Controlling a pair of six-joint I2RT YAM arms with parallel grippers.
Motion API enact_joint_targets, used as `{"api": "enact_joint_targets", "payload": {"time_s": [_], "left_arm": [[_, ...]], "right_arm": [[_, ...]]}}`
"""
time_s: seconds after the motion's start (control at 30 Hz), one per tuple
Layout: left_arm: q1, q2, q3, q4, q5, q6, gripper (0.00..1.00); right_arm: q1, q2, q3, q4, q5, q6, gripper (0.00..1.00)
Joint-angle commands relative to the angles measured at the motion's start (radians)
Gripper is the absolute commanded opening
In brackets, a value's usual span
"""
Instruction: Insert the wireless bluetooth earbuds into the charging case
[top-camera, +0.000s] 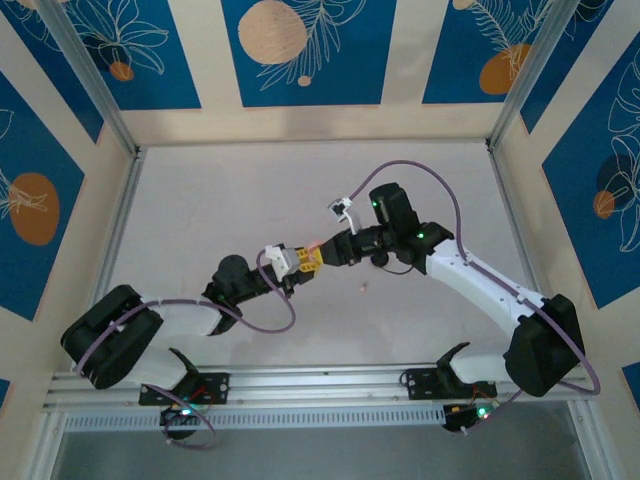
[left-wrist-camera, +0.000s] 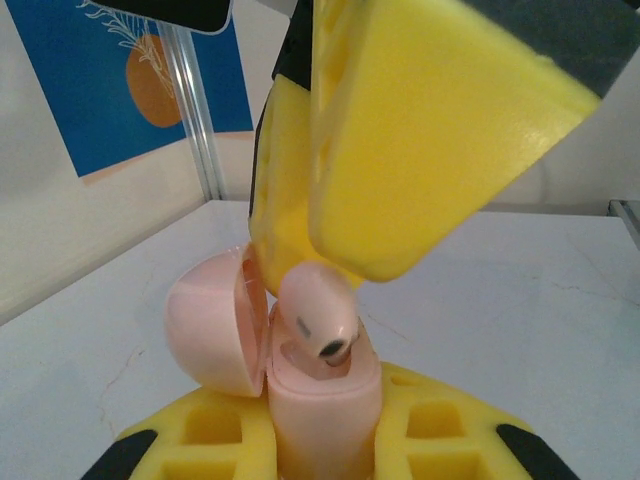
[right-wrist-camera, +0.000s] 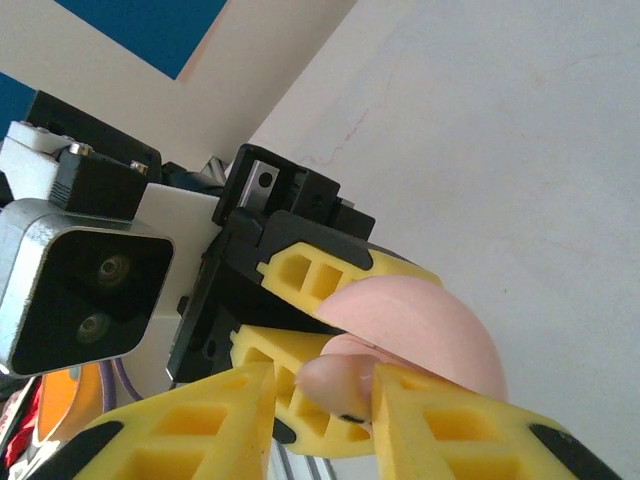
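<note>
L hand (left-wrist-camera: 320, 440) clamped on pink charging case (left-wrist-camera: 322, 405), lid (left-wrist-camera: 215, 335) hinged open to one side. R hand (right-wrist-camera: 325, 400) part open by pink earbud (left-wrist-camera: 315, 318). Bud head sits tilted at case mouth, stem end hidden inside; looks not yet seated. Hands meet mid-bench (top-camera: 250, 190).

Risks (judgement):
- bud angled vs well, so cd jam or pop out
- extra push cd twist case in L grip
- R fingers (left-wrist-camera: 420, 150) crowd lid, cd knock it shut on bud
- slip = tiny bud lost on bench

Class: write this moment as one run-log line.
stage: inserting | left jaws: shut on pink case, lid open | right jaws: part open by pink bud | bud: partway in case
</note>
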Motion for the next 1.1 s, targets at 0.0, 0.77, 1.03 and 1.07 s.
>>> {"api": "enact_joint_targets", "payload": {"time_s": [0.0,0.77,1.03,1.07], "left_arm": [[-0.007,-0.02,0.017,0.009,0.027,0.03,0.13],[-0.007,-0.025,0.014,-0.007,0.022,0.034,0.12],[-0.007,-0.028,0.015,-0.013,0.022,0.036,0.12],[-0.006,-0.029,0.015,-0.016,0.02,0.036,0.12]], "right_arm": [[0.003,-0.032,0.023,-0.011,0.018,-0.005,0.33],[0.033,-0.061,0.09,-0.168,0.133,-0.061,0.29],[0.046,-0.025,0.106,-0.173,0.133,-0.056,0.29],[0.05,-0.021,0.108,-0.174,0.134,-0.057,0.29]]}}
